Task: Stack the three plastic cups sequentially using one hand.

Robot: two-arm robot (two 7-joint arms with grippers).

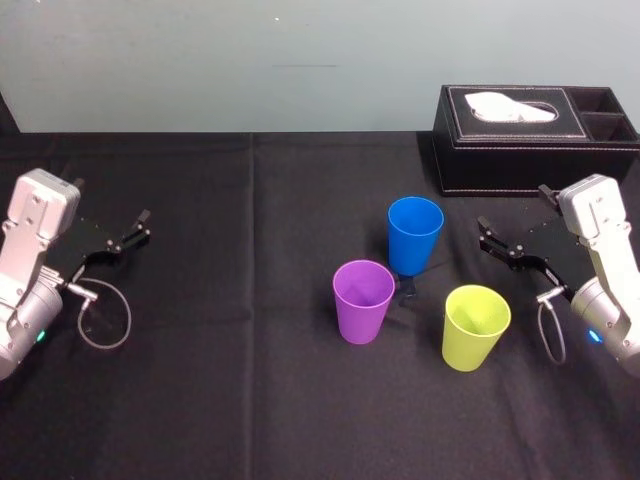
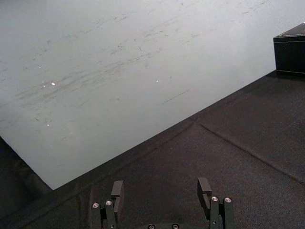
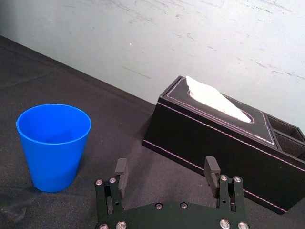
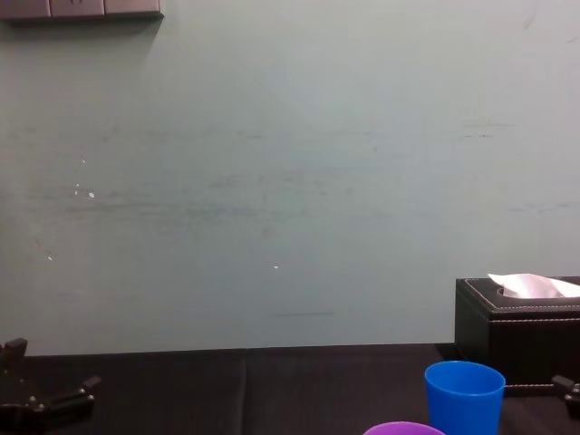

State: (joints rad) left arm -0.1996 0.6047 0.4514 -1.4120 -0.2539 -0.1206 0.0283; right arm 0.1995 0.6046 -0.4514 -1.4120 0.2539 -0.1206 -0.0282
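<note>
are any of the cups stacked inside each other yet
No, the blue cup, the purple cup and the yellow-green cup each stand upright and apart on the black table.

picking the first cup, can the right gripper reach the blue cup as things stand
Probably yes. The right gripper sits open beside the blue cup, bare cloth between them. The tissue box stands behind, the yellow-green cup nearer the robot, neither in the path. The left gripper is parked far left.
</note>
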